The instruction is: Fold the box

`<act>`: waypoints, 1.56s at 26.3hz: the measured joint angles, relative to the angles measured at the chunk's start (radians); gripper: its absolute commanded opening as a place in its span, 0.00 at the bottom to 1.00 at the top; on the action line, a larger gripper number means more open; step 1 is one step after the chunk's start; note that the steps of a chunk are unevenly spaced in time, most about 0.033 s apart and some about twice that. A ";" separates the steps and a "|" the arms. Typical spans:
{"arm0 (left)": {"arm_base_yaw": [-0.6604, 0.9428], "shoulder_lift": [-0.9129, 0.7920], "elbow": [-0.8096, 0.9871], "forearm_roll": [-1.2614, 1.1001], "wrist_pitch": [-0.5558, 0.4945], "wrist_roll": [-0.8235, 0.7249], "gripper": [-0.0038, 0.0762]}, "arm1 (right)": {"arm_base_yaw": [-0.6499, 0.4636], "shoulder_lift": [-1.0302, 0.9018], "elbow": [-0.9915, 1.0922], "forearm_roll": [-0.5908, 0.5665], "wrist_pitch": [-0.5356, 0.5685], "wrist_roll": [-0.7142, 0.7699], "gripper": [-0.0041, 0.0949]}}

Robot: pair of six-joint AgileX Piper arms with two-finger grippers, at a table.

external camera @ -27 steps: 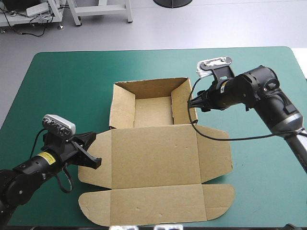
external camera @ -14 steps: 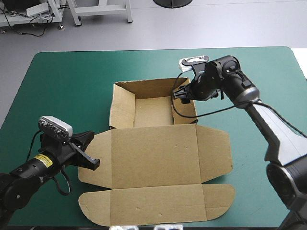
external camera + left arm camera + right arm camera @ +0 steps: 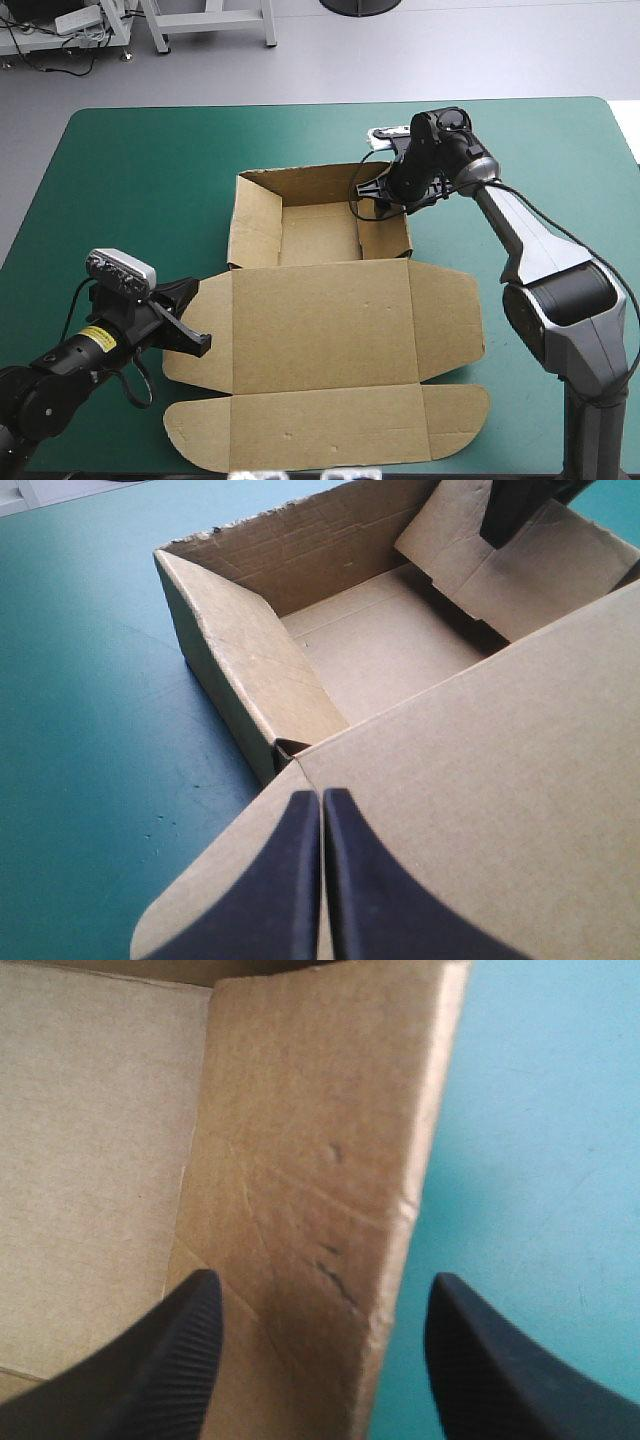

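The brown box (image 3: pixel 320 320) lies mid-table, its tray walls raised at the back and its lid flat toward the front. My right gripper (image 3: pixel 376 196) is open over the tray's right wall (image 3: pixel 386 222). In the right wrist view that gripper (image 3: pixel 322 1280) straddles the wall (image 3: pixel 320 1140), one finger inside the tray and the other outside over the teal-green cover. My left gripper (image 3: pixel 192 335) is shut at the lid's left flap (image 3: pixel 200 330). In the left wrist view this gripper (image 3: pixel 321 798) points across the flap's corner toward the tray (image 3: pixel 380 650).
The teal-green table (image 3: pixel 130 180) is bare to the left of and behind the box. The right arm's black cable (image 3: pixel 357 190) loops into the tray by the right wall. The lid's front flaps (image 3: pixel 330 430) reach close to the table's near edge.
The right arm has swung left and down, bringing its gripper from outside the tray's right wall to over that wall. The left gripper has hardly moved.
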 measured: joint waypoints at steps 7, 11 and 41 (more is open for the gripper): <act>0.000 0.000 0.000 0.000 -0.004 0.000 0.04 | -0.001 0.002 -0.001 0.001 -0.011 -0.057 0.02; 0.000 -0.001 0.000 0.000 -0.004 0.000 0.04 | -0.021 0.000 -0.001 -0.055 -0.003 -0.057 0.02; 0.000 -0.001 0.000 0.004 -0.004 0.032 0.04 | -0.772 -0.116 0.030 -0.182 0.006 -0.051 0.02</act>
